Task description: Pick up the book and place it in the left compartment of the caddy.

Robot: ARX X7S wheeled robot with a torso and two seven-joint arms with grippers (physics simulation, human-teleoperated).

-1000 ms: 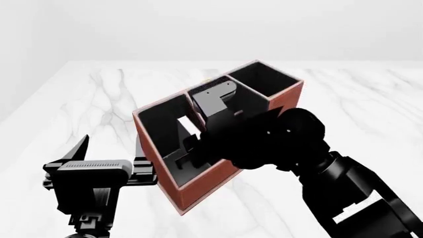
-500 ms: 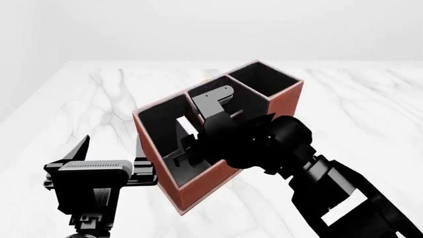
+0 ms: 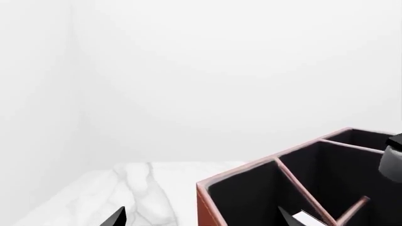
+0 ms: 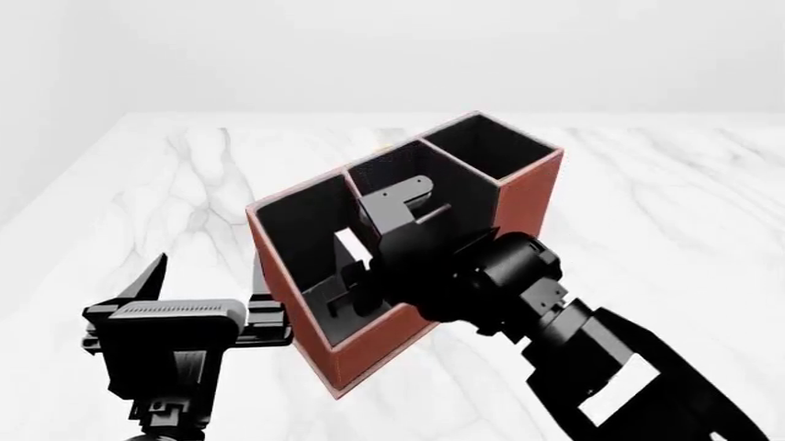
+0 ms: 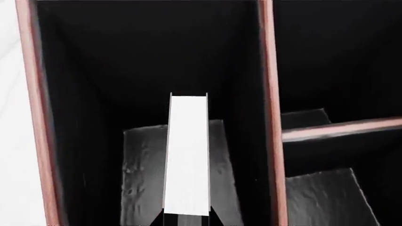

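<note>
The reddish-brown caddy stands on the white marble table. My right gripper reaches down into its left compartment, the widest black-lined bay. It is shut on the book, which stands on edge inside that bay. In the right wrist view the book's white page edges run down between the jaws towards the grey floor of the left compartment. My left gripper is open and empty, just left of the caddy's near corner.
The divided middle bay and the tall square end bay lie beyond the right wrist. The marble table stretches to the left and far side. My left gripper's right finger is close to the caddy's left wall.
My right arm has drawn back towards me and its wrist has sunk lower over the caddy, with the book a little deeper in the left compartment. The left arm has not moved.
</note>
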